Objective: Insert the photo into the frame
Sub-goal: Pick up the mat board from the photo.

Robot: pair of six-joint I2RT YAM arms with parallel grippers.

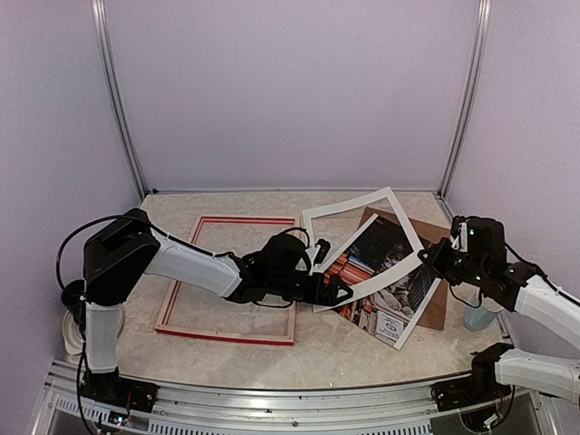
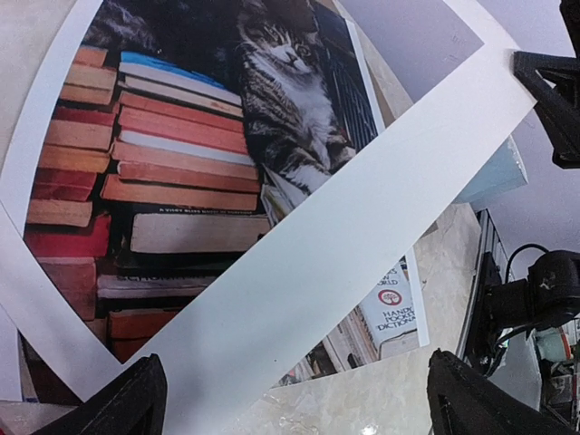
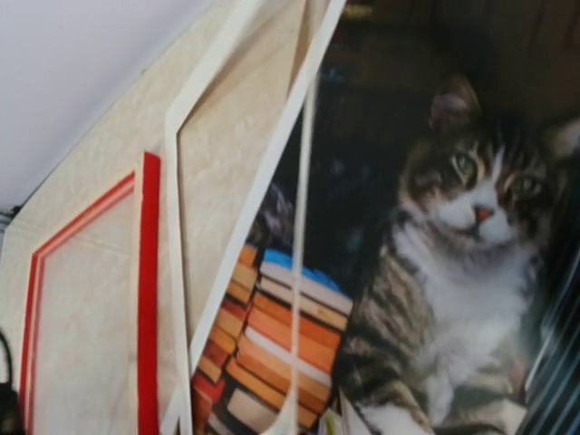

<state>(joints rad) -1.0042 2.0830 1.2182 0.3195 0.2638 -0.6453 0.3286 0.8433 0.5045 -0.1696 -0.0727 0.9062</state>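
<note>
The photo (image 1: 376, 263) of a tabby cat on stacked books lies flat, right of centre; it also shows in the left wrist view (image 2: 181, 136) and the right wrist view (image 3: 435, 254). The red frame (image 1: 227, 334) lies flat to its left, empty, and its rail shows in the right wrist view (image 3: 149, 290). A white mat border (image 1: 349, 210) hangs tilted over the photo. My right gripper (image 1: 433, 260) holds the mat's right edge; its fingers do not show in its own view. My left gripper (image 1: 337, 292) is open at the mat's lower left corner, fingers (image 2: 122, 408) wide apart.
A brown backing board (image 1: 438, 308) lies under the photo's right side. A pale blue object (image 1: 478, 317) stands at the right edge of the table. My left arm stretches across the frame. Lilac walls close the back and sides.
</note>
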